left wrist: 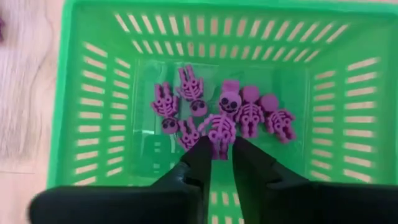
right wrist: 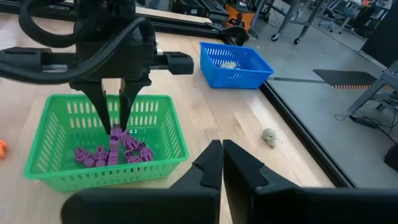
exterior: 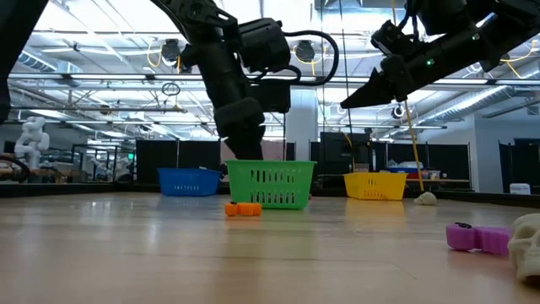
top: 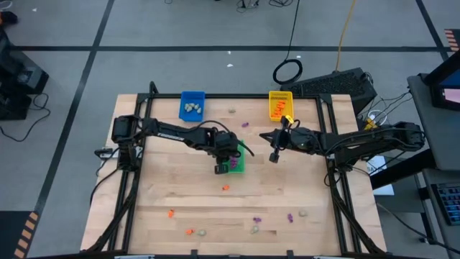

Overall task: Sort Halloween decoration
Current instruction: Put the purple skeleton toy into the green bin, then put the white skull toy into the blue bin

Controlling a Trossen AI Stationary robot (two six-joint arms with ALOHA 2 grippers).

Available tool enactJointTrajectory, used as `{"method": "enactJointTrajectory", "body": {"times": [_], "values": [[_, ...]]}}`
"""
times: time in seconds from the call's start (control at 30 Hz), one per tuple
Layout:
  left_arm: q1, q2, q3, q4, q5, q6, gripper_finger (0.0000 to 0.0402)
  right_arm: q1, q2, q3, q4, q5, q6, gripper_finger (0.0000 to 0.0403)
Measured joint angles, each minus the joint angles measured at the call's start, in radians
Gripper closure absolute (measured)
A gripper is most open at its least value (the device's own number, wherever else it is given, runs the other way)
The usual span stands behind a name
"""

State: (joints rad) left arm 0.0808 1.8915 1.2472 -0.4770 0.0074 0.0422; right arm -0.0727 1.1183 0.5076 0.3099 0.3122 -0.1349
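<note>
Several purple skeleton trinkets lie clustered on the floor of the green tray, which sits near the middle of the tabletop. The left tool hangs inside this tray, directly above the cluster. Its fingers stand slightly spread, with one purple skeleton showing in the narrow gap between the tips; whether they grip it cannot be told. The right tool hovers above the tabletop beside the green tray, fingers pressed together and holding nothing.

Pale trinkets lie in the blue tray and orange trinkets in the yellow tray, both at the far edge. Loose pieces rest on the bare tabletop: an orange piece just in front of the green tray, a purple piece and a pale skull farther off.
</note>
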Motion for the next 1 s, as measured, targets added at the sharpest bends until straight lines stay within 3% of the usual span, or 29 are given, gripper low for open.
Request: {"method": "enactJointTrajectory", "body": {"times": [0.13, 0.27, 0.53, 0.63, 1.0], "values": [[0.0, -0.007, 0.0, 0.005, 0.0, -0.003, 0.0315, 0.0, 0.0, 0.0, -0.011, 0.0, 0.004, 0.0403], [-0.007, -0.02, 0.0, 0.015, -0.014, -0.01, 0.0311, 0.0, 0.0, 0.0, -0.026, 0.0, 0.018, 0.0403], [-0.052, -0.069, -0.027, 0.062, -0.116, 0.0, 0.0382, 0.0, 0.0, 0.0, -0.037, 0.0, 0.019, 0.0403], [-0.062, -0.114, -0.083, 0.151, -0.116, 0.0, 0.0397, 0.0, 0.0, 0.0, -0.042, 0.0, 0.024, 0.0403], [-0.118, -0.385, -0.418, 0.434, -0.075, -0.009, 0.0394, 0.002, 0.0, 0.001, -0.086, -0.003, 0.071, 0.0403]]}}
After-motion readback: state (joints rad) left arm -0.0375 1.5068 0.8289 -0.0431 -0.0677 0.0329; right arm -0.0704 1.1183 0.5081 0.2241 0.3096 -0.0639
